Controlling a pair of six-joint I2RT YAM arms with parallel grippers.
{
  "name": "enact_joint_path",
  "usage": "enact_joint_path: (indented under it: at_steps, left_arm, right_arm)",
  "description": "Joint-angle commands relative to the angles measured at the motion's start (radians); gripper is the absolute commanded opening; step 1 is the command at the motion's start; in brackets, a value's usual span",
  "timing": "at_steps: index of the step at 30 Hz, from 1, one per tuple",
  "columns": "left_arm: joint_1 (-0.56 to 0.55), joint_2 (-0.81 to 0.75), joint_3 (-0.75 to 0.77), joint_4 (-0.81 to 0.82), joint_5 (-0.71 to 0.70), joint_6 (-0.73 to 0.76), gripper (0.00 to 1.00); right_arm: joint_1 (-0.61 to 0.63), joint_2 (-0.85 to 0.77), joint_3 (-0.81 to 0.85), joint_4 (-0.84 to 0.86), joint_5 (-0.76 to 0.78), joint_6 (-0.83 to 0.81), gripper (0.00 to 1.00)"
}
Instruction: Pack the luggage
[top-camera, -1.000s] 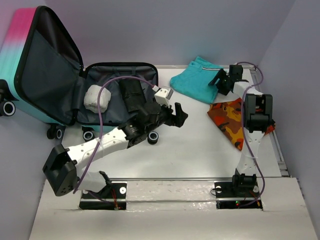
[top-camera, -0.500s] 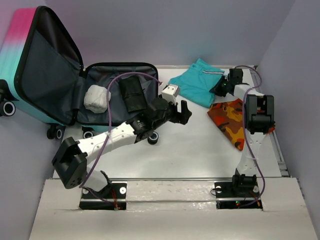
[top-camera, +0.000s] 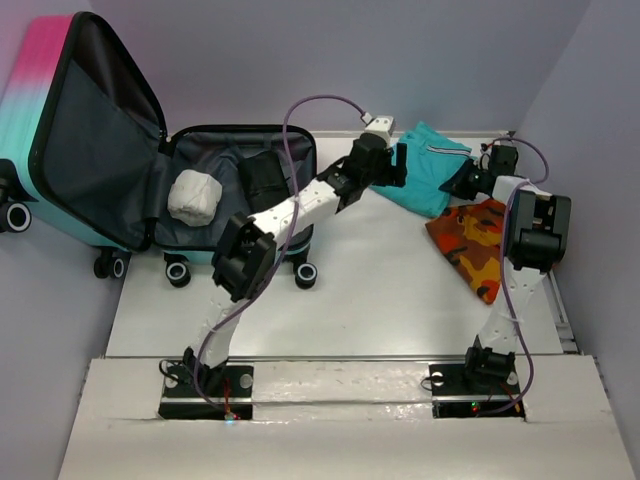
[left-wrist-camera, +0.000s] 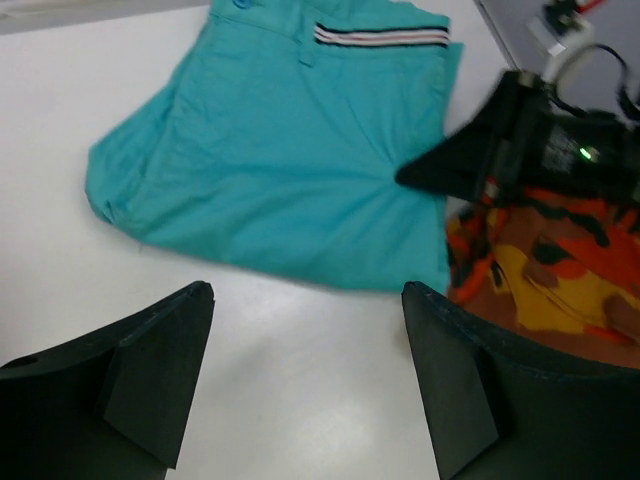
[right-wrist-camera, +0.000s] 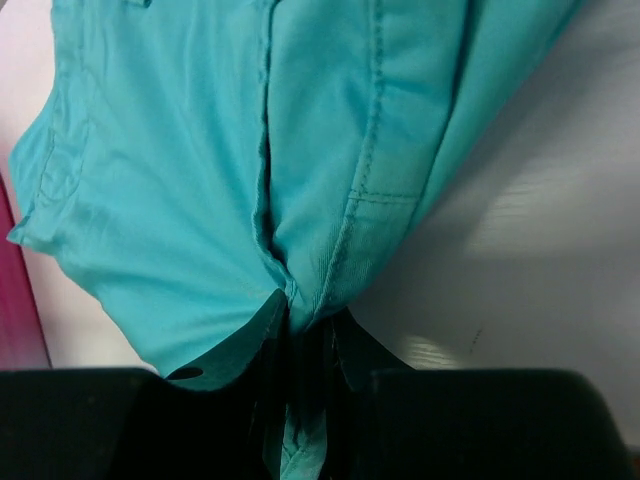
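2 arms reach toward the same garment at the far side of the desk (top-camera: 380, 300). Seen from above, the luggage (top-camera: 95, 140) sits at 10 o'clock. It is open, with its lid propped upright and its base flat on the desk. A white bundle (top-camera: 193, 196) and a black folded item (top-camera: 265, 180) already lie inside the base.

The teal shorts (top-camera: 435, 170) lie folded at 1 o'clock, well apart from the case. An orange patterned cloth (top-camera: 475, 250) lies at 3 o'clock, touching the shorts' near edge.

The right gripper (right-wrist-camera: 300, 335) has its jaws closed on a narrow fold at the hem of the shorts. The left gripper (left-wrist-camera: 307, 300) hovers just short of the shorts with its jaws spread wide and nothing between them.

Here is what you should watch for:
- The right pinch looks thin, so a quick pull may let the fabric slip free.
- The left wrist view shows the right gripper at 2 o'clock, near the left one. If you move the left arm toward the same edge, the 2 could collide.
- The left arm is stretched far out, so its control may be weaker there.
- If you lift by 1 corner, the shorts will probably unfold, trail along the desk and drag the orange cloth with them.
- A trailing leg could also catch on the rim of the case.
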Motion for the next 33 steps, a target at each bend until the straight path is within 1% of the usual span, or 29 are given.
enact_joint_path:
  at_steps: [1,3,4,5,7,9,10,12,15,17,21,24,27,29,33]
  left_arm:
    - [0.095,0.202,0.313,-0.21,-0.006,0.021,0.87]
    - [0.116,0.253,0.409,-0.236,-0.021,0.029,0.87]
    - [0.122,0.276,0.423,-0.242,-0.021,0.029,0.87]
    - [0.129,0.279,0.425,-0.239,-0.024,0.031,0.87]
    - [0.152,0.279,0.418,-0.23,-0.058,0.037,0.87]
    - [0.173,0.293,0.429,-0.238,-0.056,0.041,0.87]
    - [0.199,0.32,0.466,-0.267,-0.043,0.037,0.87]
    - [0.221,0.343,0.507,-0.281,0.045,0.032,0.87]
    - [0.227,0.382,0.538,-0.304,0.123,0.041,0.86]
    - [0.227,0.405,0.541,-0.301,0.201,0.038,0.86]
    - [0.23,0.463,0.559,-0.308,0.174,0.014,0.86]
    - [0.238,0.495,0.564,-0.305,0.149,-0.02,0.87]
    - [0.236,0.538,0.572,-0.318,0.163,-0.042,0.87]
    - [0.233,0.558,0.57,-0.321,0.166,-0.043,0.86]
    - [0.225,0.566,0.538,-0.293,0.212,-0.052,0.8]
  right_arm:
    - [0.035,-0.055,0.023,-0.048,-0.128,-0.128,0.07]
    - [0.049,-0.036,0.051,-0.072,-0.185,-0.15,0.07]
    - [0.049,-0.035,0.06,-0.086,-0.204,-0.166,0.07]
    - [0.079,-0.032,0.091,-0.147,-0.204,-0.227,0.07]
    - [0.101,-0.025,0.126,-0.216,-0.182,-0.281,0.07]
    - [0.11,-0.034,0.131,-0.262,-0.205,-0.324,0.07]
    - [0.11,-0.057,0.12,-0.264,-0.212,-0.326,0.07]
    - [0.11,-0.084,0.088,-0.264,-0.209,-0.334,0.07]
    - [0.11,-0.127,0.056,-0.263,-0.187,-0.337,0.07]
    - [0.11,-0.151,0.019,-0.247,-0.181,-0.334,0.07]
    - [0.11,-0.162,-0.03,-0.207,-0.201,-0.308,0.07]
    - [0.11,-0.176,-0.052,-0.197,-0.189,-0.3,0.07]
    - [0.11,-0.189,-0.069,-0.18,-0.179,-0.289,0.07]
    - [0.11,-0.194,-0.073,-0.167,-0.201,-0.283,0.07]
    - [0.11,-0.199,-0.078,-0.148,-0.192,-0.266,0.07]
